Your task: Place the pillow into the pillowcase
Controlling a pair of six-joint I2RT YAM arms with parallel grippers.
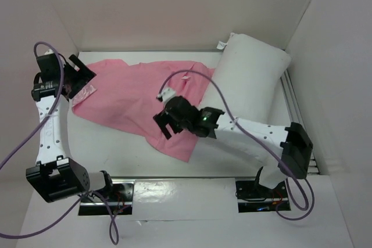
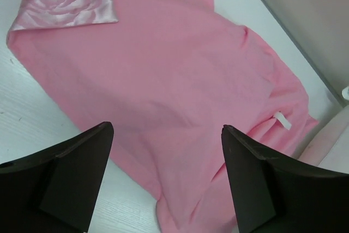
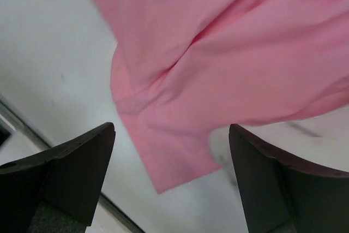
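Pink pillowcase [image 2: 180, 96] lying rumpled on white table [image 2: 24, 118], end effector [image 2: 166, 130] spread wide

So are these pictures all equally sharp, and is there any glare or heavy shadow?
Top view: even soft light, faint shadows, pillowcase and pillow crisp. Left wrist view: the near dark fingers look slightly soft, and a satin corner of the pillowcase shines at top left. Right wrist view: the blurriest, the cloth's folds and edges smeared; no harsh glare anywhere.

pillowcase [image 2: 180, 80]: pink cloth, matt, glossy at turned corner | pillow [image 1: 253, 74]: white matt cloth | table [image 1: 110, 143]: smooth, maybe laminate
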